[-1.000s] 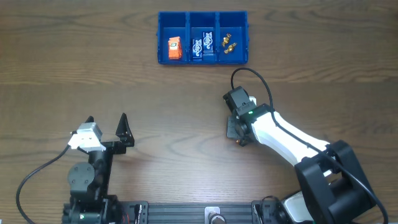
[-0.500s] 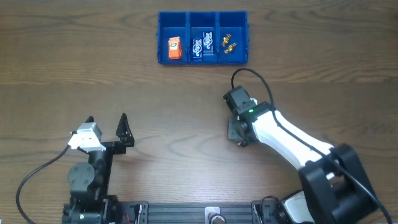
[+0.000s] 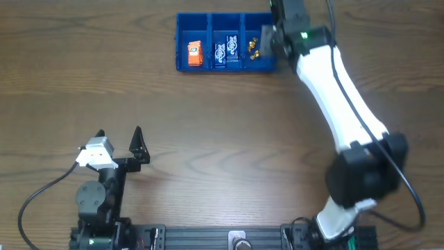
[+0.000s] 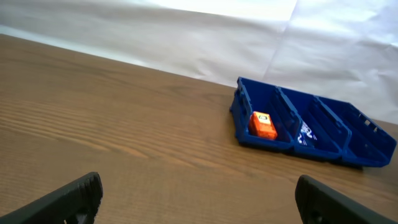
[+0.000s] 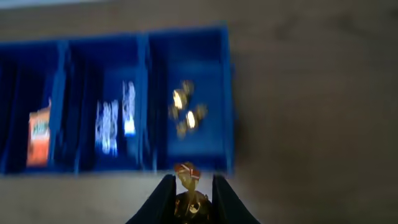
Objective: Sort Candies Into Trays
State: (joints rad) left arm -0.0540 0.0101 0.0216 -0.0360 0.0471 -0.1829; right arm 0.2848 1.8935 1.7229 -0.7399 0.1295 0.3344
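While above the tray (image 5: 227, 93) rim, right pincer (image 5: 189, 185) clenched on gold candy (image 5: 187, 170); left pincer (image 3: 118, 132) agape.

The right claw (image 3: 272, 40) hides the tray's (image 3: 178, 42) right wall, its gold candy (image 5: 188, 177) partly cut off.

Soft, even light (faint shadows)
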